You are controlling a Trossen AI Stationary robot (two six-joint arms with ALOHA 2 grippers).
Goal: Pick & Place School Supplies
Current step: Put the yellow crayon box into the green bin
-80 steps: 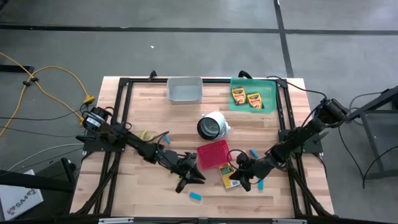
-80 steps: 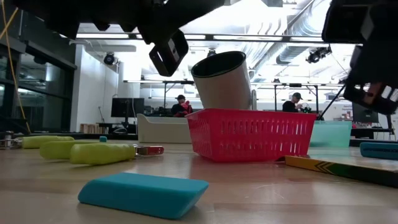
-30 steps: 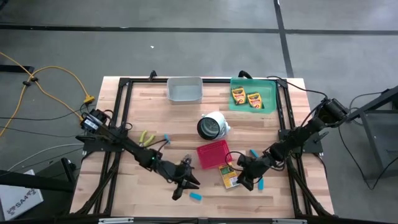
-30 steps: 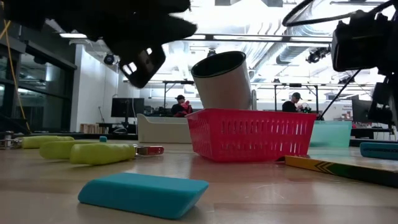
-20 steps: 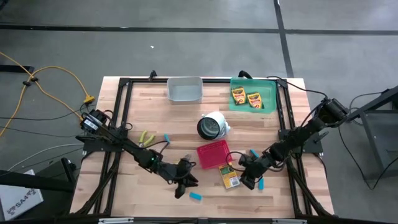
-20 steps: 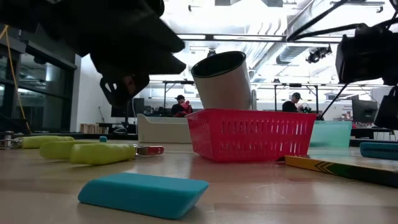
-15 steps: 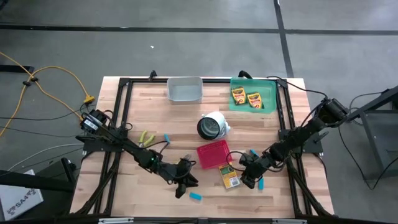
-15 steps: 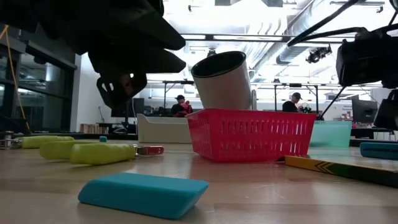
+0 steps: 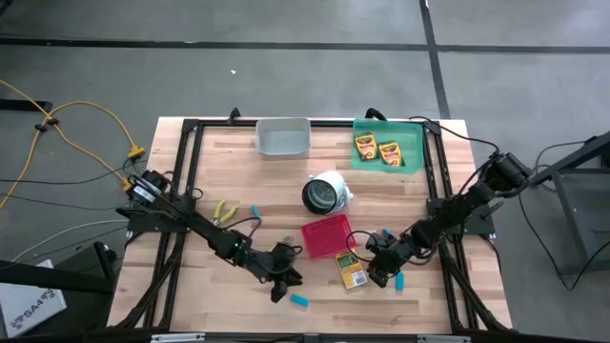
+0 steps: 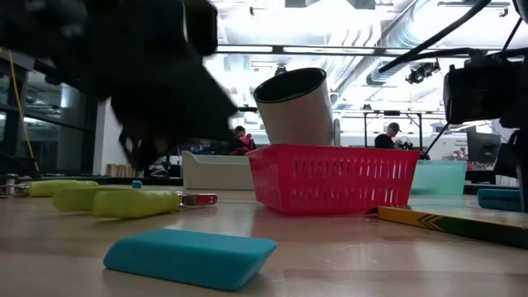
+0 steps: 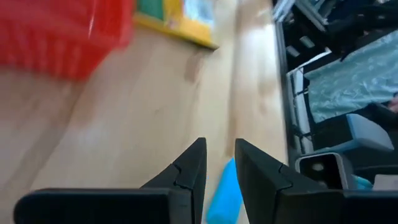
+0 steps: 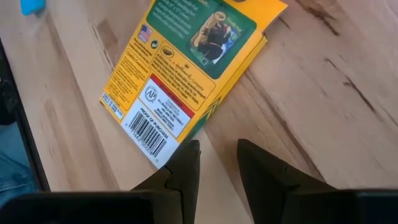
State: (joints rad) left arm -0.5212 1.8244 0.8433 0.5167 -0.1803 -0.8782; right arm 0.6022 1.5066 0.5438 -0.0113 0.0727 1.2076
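On the left of the table lie my yellow-green-handled pliers [image 9: 225,210], with one small light-blue block [image 9: 255,211] just to their right. My left gripper [image 9: 279,283] hangs low over the near middle of the table, its fingers [image 11: 188,169] drawn close together with only a narrow gap between them and nothing held. Just beyond it, to the right and nearer the table edge, lies a light-blue block [image 9: 300,301], flat on the wood and apart from my fingers. Farther off stand the grey bin [image 9: 283,139] and, in the middle, the white cylinder [image 9: 326,191] tilted, open end up. The red basket [image 9: 326,235] sits just near of that. Touching the basket's right near corner lies a crayon box [image 9: 351,271], flat. My right gripper [image 9: 377,276] is just beside that box's right edge, fingers [image 12: 184,163] nearly closed and empty. More blue blocks lie by that arm. In the far right green tray [image 9: 412,133] rest two crayon boxes [image 9: 376,148].
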